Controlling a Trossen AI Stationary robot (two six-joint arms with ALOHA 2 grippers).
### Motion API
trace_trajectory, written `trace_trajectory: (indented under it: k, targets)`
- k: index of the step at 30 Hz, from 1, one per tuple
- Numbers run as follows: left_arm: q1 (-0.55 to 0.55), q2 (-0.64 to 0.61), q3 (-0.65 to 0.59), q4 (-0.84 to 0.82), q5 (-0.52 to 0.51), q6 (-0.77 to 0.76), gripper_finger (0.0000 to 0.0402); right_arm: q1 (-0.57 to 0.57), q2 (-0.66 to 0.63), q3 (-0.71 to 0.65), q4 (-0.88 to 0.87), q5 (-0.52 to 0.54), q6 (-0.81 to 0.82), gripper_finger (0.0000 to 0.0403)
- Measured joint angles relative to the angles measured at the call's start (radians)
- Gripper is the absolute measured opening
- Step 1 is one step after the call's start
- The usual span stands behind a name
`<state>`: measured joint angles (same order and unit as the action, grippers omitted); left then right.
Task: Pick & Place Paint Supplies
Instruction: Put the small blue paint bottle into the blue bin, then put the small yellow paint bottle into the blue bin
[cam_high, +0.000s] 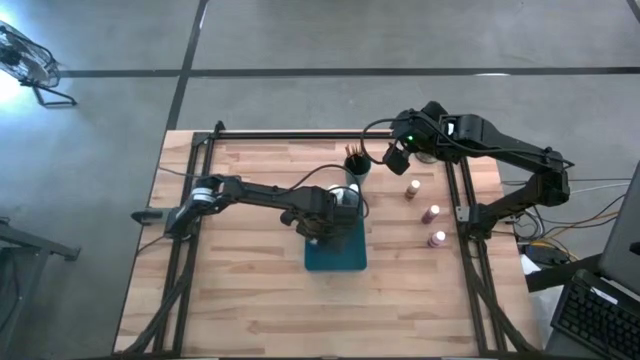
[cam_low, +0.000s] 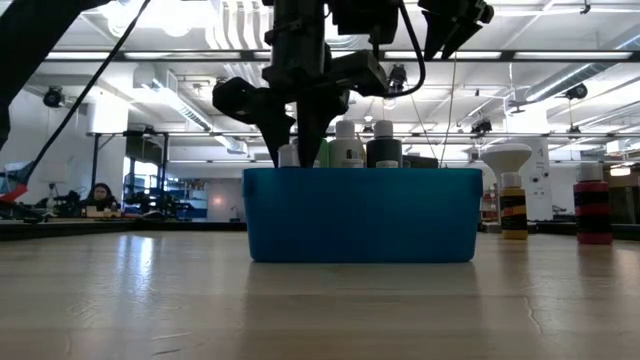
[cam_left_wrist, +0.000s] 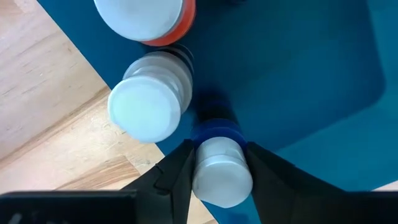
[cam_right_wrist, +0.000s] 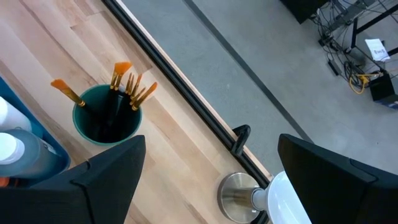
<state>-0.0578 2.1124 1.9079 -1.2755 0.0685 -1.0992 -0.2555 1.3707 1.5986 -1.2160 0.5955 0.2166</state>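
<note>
A teal tray (cam_high: 340, 258) sits mid-table with several white-capped paint bottles standing in it. My left gripper (cam_left_wrist: 221, 182) reaches straight down into the tray by its left wall and is shut on a blue bottle (cam_left_wrist: 214, 132). Beside it stand a dark-bodied bottle (cam_left_wrist: 149, 102) and a red one (cam_left_wrist: 143, 15). In the low view the left gripper's fingers (cam_low: 295, 140) dip behind the tray's wall (cam_low: 360, 215). My right gripper (cam_right_wrist: 211, 180) hangs open above the table's far right, near a teal cup (cam_right_wrist: 107, 121) of wooden-handled brushes (cam_right_wrist: 127, 84). My left gripper pinches the blue bottle's white cap (cam_left_wrist: 202, 169) between its two fingers, one on each side. The fingers come from above, pointing down. The bottle stands upright inside the tray. Its own cap hides whether its base rests on the tray floor.
Three small bottles (cam_high: 411, 188) (cam_high: 432, 213) (cam_high: 437, 239) stand on the wood right of the tray. A white-domed object on a metal stand (cam_right_wrist: 286, 199) is at the far right edge by the black frame rail (cam_right_wrist: 186, 106). Bare wood lies near and left of the tray.
</note>
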Motion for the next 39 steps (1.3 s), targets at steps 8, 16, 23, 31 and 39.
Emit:
trace_trajectory:
  k: [8,16,23,31,39]
  targets:
    - [0.000,-0.002,0.000,0.000,0.000,-0.003,0.0147,0.000,0.000,0.000,0.000,0.000,0.000,0.0363]
    - [0.000,-0.002,0.000,0.000,-0.001,-0.018,0.0149,0.000,0.000,0.000,0.001,0.000,0.000,0.0363]
    - [0.000,-0.002,0.001,-0.001,-0.001,-0.022,0.0149,0.000,0.000,0.000,0.001,0.000,0.000,0.0364]
    - [0.000,-0.002,0.003,-0.004,-0.003,-0.024,0.0157,0.000,0.000,0.000,0.001,0.000,0.000,0.0364]
    - [0.000,-0.002,0.003,-0.004,-0.003,-0.024,0.0205,0.000,0.000,0.000,0.001,0.000,0.000,0.0364]
